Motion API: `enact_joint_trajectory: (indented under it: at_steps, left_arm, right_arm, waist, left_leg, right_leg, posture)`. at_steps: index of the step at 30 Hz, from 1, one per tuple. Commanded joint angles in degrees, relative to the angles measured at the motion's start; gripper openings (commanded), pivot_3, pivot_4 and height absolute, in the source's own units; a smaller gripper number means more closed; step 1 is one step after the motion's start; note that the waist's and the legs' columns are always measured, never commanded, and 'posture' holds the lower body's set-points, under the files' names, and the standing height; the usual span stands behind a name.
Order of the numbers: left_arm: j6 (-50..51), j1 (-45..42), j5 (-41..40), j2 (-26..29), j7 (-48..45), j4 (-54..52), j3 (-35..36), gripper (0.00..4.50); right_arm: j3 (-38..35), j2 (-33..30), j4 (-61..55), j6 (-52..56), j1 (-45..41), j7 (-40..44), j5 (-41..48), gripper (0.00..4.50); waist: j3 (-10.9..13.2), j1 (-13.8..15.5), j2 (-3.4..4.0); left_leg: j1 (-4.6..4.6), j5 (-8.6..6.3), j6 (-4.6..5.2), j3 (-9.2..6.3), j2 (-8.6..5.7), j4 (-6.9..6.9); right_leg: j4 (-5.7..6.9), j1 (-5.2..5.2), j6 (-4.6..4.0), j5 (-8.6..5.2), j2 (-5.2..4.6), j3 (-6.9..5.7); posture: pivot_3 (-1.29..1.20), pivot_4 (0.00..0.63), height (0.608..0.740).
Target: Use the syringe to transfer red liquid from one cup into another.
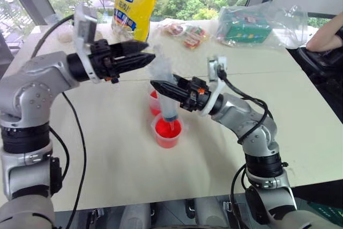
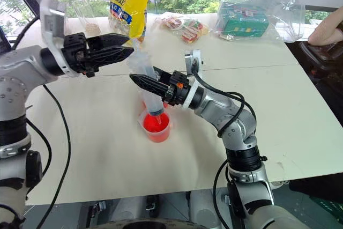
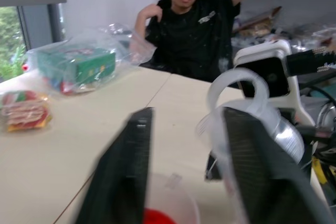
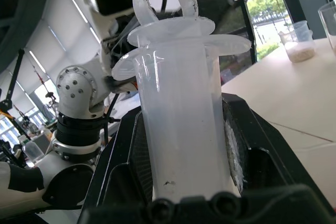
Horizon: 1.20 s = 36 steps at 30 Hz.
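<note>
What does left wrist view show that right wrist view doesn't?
Left wrist alone: a seated person, a bagged green box, a snack packet, and its own open tool. Right wrist alone: the syringe's clear barrel clamped in the right tool, plus a distant cup of beige grains. Both: the syringe plunger ring and pale table.

A large clear plastic syringe [image 1: 167, 90] stands nearly upright over the shorter clear plastic cup of red liquid [image 1: 168, 131] on the pale surface [image 1: 107, 148], its tip inside the cup. The taller clear cup [image 1: 154, 100] sits just behind. The right claw [image 1: 156, 85] holds the syringe barrel from the right; the left claw [image 1: 144, 52] hangs above and left. A yellow bag [image 1: 136, 4], snack packets [image 1: 185, 33] and a bagged green box [image 1: 246, 25] line the far edge.
</note>
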Motion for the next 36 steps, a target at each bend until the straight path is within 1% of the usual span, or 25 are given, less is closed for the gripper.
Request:
enact_joint_trajectory:
  at_steps: [1, 4, 7, 13, 14, 17, 18, 19, 21, 24, 26, 30, 34, 36]
  left_arm:
    - [0.8, 0.5, -1.2, 2.2, -1.3, -0.5, 1.5, 4.41]
    - [0.5, 1.6, -1.0, 4.1, -2.1, 0.1, 2.9, 4.41]
    - [0.1, 2.7, -1.2, 4.7, -2.3, 0.4, 3.6, 4.41]
    - [-1.8, 5.6, 0.2, 4.4, -2.5, -0.8, 2.2, 4.41]
    - [-2.0, 6.1, 0.2, 4.3, -2.4, -1.2, 2.1, 4.41]
    - [-2.9, 8.2, 1.0, 4.0, -2.4, -3.0, 1.3, 4.41]
    - [-3.2, 8.7, 1.1, 3.9, -2.3, -3.5, 1.1, 4.41]
    - [-3.7, 9.5, 1.4, 3.9, -2.5, -4.1, 0.8, 4.41]
    - [-4.3, 10.6, 1.7, 3.8, -2.5, -5.3, 0.3, 4.41]
    - [-4.6, 11.8, 1.8, 3.3, -2.3, -6.6, 0.1, 4.41]
    - [-4.7, 12.4, 1.6, 3.0, -2.1, -7.3, 0.1, 4.41]
    - [-5.0, 13.8, 1.9, 2.6, -1.8, -8.8, -0.8, 4.41]
    - [-5.1, 15.0, 1.9, 2.8, -1.3, -10.5, -1.0, 4.41]
    - [-4.8, 15.6, 1.5, 2.9, -0.9, -11.4, -0.6, 4.41]
  right_arm:
    - [-2.0, 0.5, -4.3, -1.4, -1.8, -0.2, 2.4, 1.44]
    - [-3.1, 0.7, -4.5, -0.9, -2.1, -1.2, 3.2, 1.44]
    - [-4.5, 0.7, -4.6, -0.4, -3.2, -3.3, 4.8, 1.44]
    - [-10.3, -0.2, -2.9, 3.6, -10.1, -12.7, 11.4, 1.44]
    - [-11.6, -1.5, -1.6, 5.2, -12.0, -15.8, 11.5, 1.44]
    - [-16.2, -8.4, 4.3, 14.2, -17.4, -25.6, 13.2, 1.44]
    - [-17.1, -10.0, 5.6, 16.8, -18.3, -27.6, 14.4, 1.44]
    - [-18.2, -13.5, 9.1, 23.4, -19.9, -29.9, 16.9, 1.44]
    - [-18.4, -19.3, 12.9, 31.7, -20.8, -31.5, 16.7, 1.44]
    - [-16.5, -24.6, 18.2, 42.0, -21.4, -33.2, 13.9, 1.44]
    - [-13.7, -27.6, 19.6, 46.0, -20.6, -31.8, 11.3, 1.44]
    - [-6.1, -31.7, 20.8, 45.1, -17.2, -26.5, 4.4, 1.44]
    - [0.6, -32.8, 22.7, 41.0, -14.9, -21.3, -2.6, 1.44]
    - [2.1, -32.7, 23.7, 39.5, -13.9, -19.2, -5.1, 1.44]
  waist:
    - [0.0, 0.0, 0.00]
    - [0.0, 0.0, 0.00]
    - [0.0, 0.0, 0.00]
    - [0.0, 0.0, 0.00]
    - [0.0, 0.0, 0.01]
    - [0.0, 0.1, 0.02]
    - [0.0, 0.3, 0.01]
    - [0.0, 0.3, -0.01]
    - [0.0, 0.3, 0.01]
    - [0.0, 0.1, 0.01]
    - [0.0, -0.1, 0.02]
    - [0.0, 0.0, 0.02]
    - [0.0, 0.0, 0.01]
    - [0.0, 0.1, 0.01]
  left_leg:
    - [0.00, 0.00, 0.00, 0.00, 0.00, 0.00]
    - [0.00, 0.00, 0.00, 0.00, 0.00, 0.00]
    - [0.00, 0.00, 0.00, 0.01, 0.00, 0.00]
    - [0.00, 0.00, 0.00, 0.01, 0.01, 0.00]
    - [0.00, 0.00, -0.01, 0.00, 0.02, 0.00]
    - [-0.01, 0.00, 0.00, 0.02, 0.00, 0.00]
    - [-0.01, 0.00, 0.00, 0.03, -0.01, 0.00]
    - [-0.03, 0.00, 0.00, 0.03, -0.03, 0.00]
    - [-0.06, -0.02, 0.04, 0.03, -0.02, -0.05]
    - [-0.13, -0.09, 0.16, 0.06, 0.00, -0.12]
    - [-0.19, -0.12, 0.21, 0.10, 0.00, -0.16]
    - [-0.22, -0.18, 0.31, 0.12, 0.00, -0.17]
    - [-0.26, -0.19, 0.34, 0.14, -0.02, -0.10]
    - [-0.26, -0.19, 0.34, 0.13, -0.02, -0.07]
  right_leg:
    - [0.00, 0.00, 0.00, 0.00, 0.00, 0.00]
    - [0.00, 0.00, 0.00, 0.00, 0.00, 0.00]
    - [0.00, 0.00, -0.01, 0.00, -0.01, 0.00]
    - [0.01, -0.01, -0.12, -0.07, -0.04, 0.00]
    - [0.01, -0.02, -0.13, -0.07, -0.03, 0.00]
    - [0.00, -0.02, -0.16, -0.08, -0.10, 0.00]
    - [-0.01, -0.02, -0.18, -0.08, -0.13, 0.00]
    - [-0.04, -0.02, -0.19, -0.09, -0.17, 0.01]
    - [-0.21, 0.00, -0.22, -0.10, -0.17, 0.00]
    - [-0.45, 0.01, -0.23, -0.10, -0.16, 0.02]
    - [-0.53, -0.04, -0.22, -0.09, -0.14, 0.05]
    - [-0.59, -0.05, -0.18, -0.08, -0.08, 0.05]
    - [-0.62, -0.04, -0.16, -0.08, -0.07, 0.06]
    - [-0.63, -0.03, -0.15, -0.07, -0.06, 0.06]
  posture:
    - [0.00, 0.150, 0.740]
    - [0.00, 0.150, 0.740]
    - [0.00, 0.150, 0.740]
    - [0.00, 0.150, 0.740]
    - [0.00, 0.150, 0.740]
    - [0.00, 0.150, 0.740]
    - [0.00, 0.150, 0.740]
    - [0.00, 0.150, 0.740]
    - [0.00, 0.150, 0.740]
    - [0.00, 0.150, 0.740]
    - [0.00, 0.150, 0.740]
    - [0.00, 0.150, 0.740]
    - [0.00, 0.150, 0.740]
    - [0.00, 0.150, 0.740]
